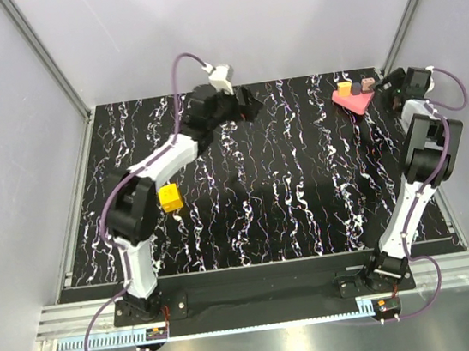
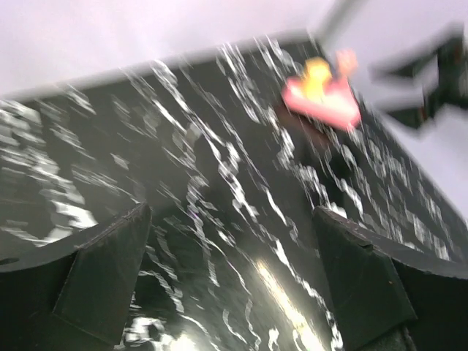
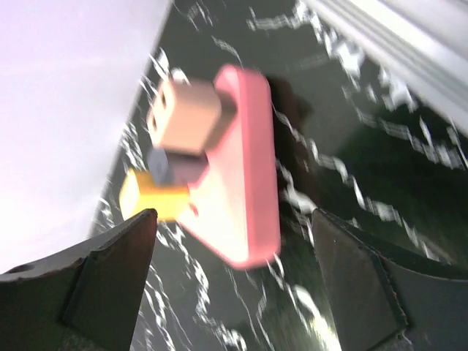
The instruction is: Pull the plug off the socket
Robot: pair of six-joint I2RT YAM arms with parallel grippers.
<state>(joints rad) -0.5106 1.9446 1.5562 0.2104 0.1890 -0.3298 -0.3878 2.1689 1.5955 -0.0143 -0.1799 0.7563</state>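
- My left arm (image 1: 162,161) and right arm (image 1: 411,200) had white links and black joints.
- Purple cables (image 1: 175,66) trailed from each (bases too).
- The fingers (image 2: 102,281) looked dark, wedge-shaped.

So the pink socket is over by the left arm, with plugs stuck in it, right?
Not quite. The pink socket sits at the far right, next to the right arm, not the left. The top external view shows it. The plugs are stuck in it, as you said.

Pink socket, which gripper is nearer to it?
Right. The right gripper is just beside the socket, open toward it; the left gripper is far off to its left.
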